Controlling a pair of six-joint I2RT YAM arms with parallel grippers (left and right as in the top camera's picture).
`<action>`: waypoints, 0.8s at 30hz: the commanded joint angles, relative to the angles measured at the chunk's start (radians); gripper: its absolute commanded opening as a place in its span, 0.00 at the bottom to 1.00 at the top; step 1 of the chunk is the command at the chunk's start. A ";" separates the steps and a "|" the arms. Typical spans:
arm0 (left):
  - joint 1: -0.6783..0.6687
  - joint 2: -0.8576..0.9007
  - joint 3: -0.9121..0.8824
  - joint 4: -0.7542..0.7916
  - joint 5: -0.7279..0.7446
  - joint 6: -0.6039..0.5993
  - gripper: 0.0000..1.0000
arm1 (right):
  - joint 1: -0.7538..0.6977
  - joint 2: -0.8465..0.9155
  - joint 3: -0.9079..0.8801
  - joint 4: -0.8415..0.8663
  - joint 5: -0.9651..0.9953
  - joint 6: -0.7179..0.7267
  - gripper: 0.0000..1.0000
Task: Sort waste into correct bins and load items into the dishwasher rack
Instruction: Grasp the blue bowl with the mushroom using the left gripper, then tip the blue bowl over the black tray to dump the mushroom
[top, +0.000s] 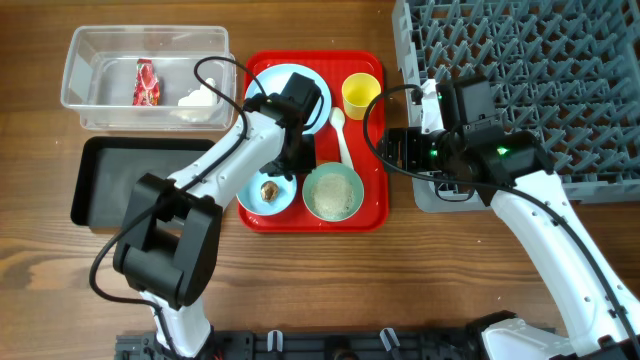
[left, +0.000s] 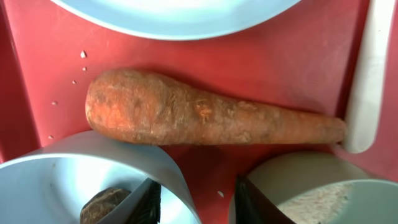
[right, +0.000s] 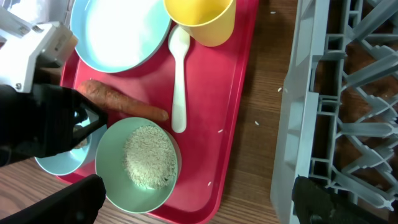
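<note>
The orange carrot (left: 205, 115) lies on the red tray between the light blue plate (top: 290, 85), the light blue bowl (top: 262, 193) holding the brown lump (top: 269, 188), and the pale green bowl (top: 332, 192) of rice. My left gripper (left: 196, 199) is closing just above the carrot, one finger over each bowl. My right gripper (right: 199, 205) is open and empty over the tray's right edge, next to the dishwasher rack (top: 530, 80). The yellow cup (top: 361, 95) and white spoon (top: 341, 135) are on the tray. The red wrapper (top: 146, 83) and white tissue (top: 197, 100) lie in the clear tub (top: 85, 60).
The black tray (top: 120, 180) lies empty below the tub, left of the red tray (top: 372, 205). A few rice grains lie loose on the red tray and on the wood near the rack. The left arm hides part of the plate from overhead.
</note>
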 joint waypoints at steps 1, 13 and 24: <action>0.001 0.001 -0.024 0.009 -0.010 -0.006 0.26 | 0.005 0.008 0.016 0.003 0.021 0.003 1.00; 0.026 -0.028 0.016 -0.032 0.082 -0.006 0.04 | 0.005 0.008 0.016 0.004 0.021 0.003 1.00; 0.339 -0.433 0.089 -0.233 0.208 0.065 0.04 | 0.005 0.008 0.016 0.017 0.026 0.002 1.00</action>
